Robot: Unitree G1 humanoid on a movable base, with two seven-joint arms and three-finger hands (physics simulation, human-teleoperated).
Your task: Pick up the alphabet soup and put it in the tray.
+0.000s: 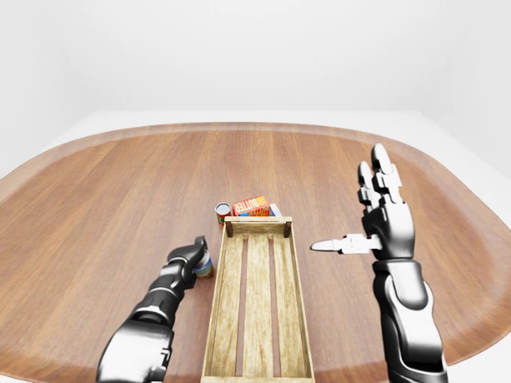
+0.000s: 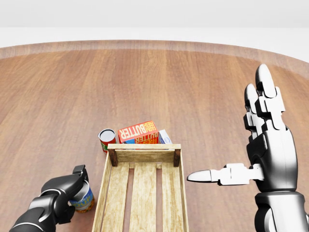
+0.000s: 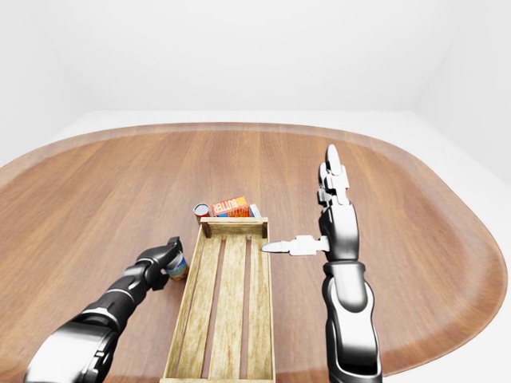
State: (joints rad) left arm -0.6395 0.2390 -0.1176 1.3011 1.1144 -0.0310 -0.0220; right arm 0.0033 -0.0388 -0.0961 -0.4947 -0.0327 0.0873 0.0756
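The alphabet soup can [image 2: 85, 200], white with a blue and orange label, is left of the wooden tray [image 2: 145, 147], near the bottom left of the head view. My left hand [image 2: 71, 189] is shut round it from the left, its black fingers over the top and side. Whether the can rests on the table or is raised off it, I cannot tell. My right hand [image 2: 263, 152] is held upright to the right of the tray, open, fingers spread and thumb pointing toward the tray, with nothing in it.
A red can [image 2: 106, 139] stands at the tray's upper left corner. An orange butter box [image 2: 138, 131] and a small blue-white box [image 2: 164, 137] lie just above the tray's top wall. All of it sits on a wide round wooden table [image 1: 120, 183].
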